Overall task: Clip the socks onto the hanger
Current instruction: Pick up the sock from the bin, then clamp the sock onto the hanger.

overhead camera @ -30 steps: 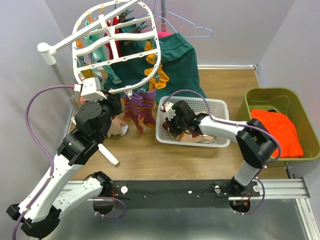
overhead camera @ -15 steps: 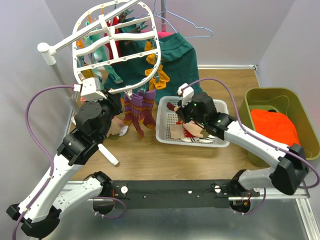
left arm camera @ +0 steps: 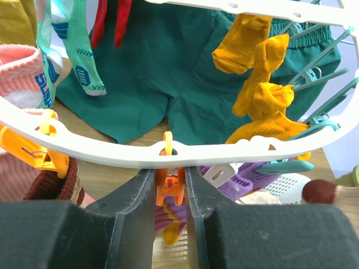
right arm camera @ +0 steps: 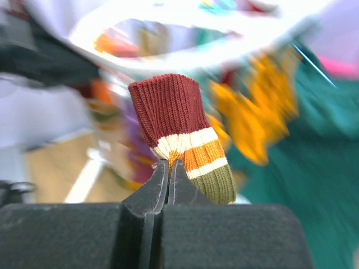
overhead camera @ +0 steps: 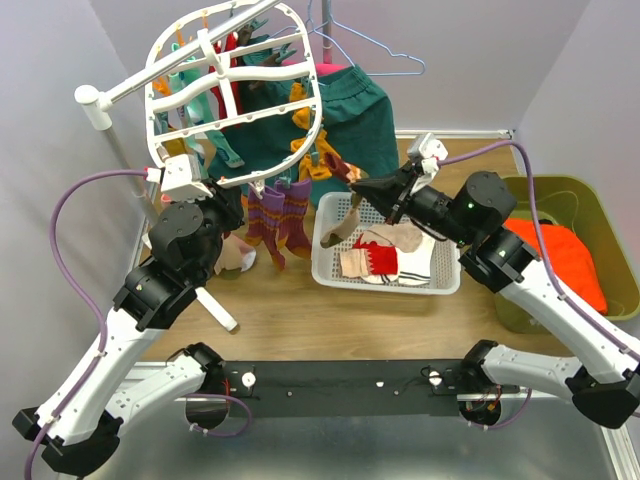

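Right wrist, maroon ribbed sock (right arm camera: pixel 168 112) (white, orange, olive stripes)

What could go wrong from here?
1. The right gripper pinches only a thin fold of the sock; it could slip out.
2. The left gripper squeezes a clip on the hanger; the clip may pop free before the sock arrives.
3. Mustard socks hang nearby and could snag.

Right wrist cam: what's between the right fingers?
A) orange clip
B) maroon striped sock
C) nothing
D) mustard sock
B: the right gripper is pinched shut on a maroon striped sock, whose ribbed end sticks up past the fingers.
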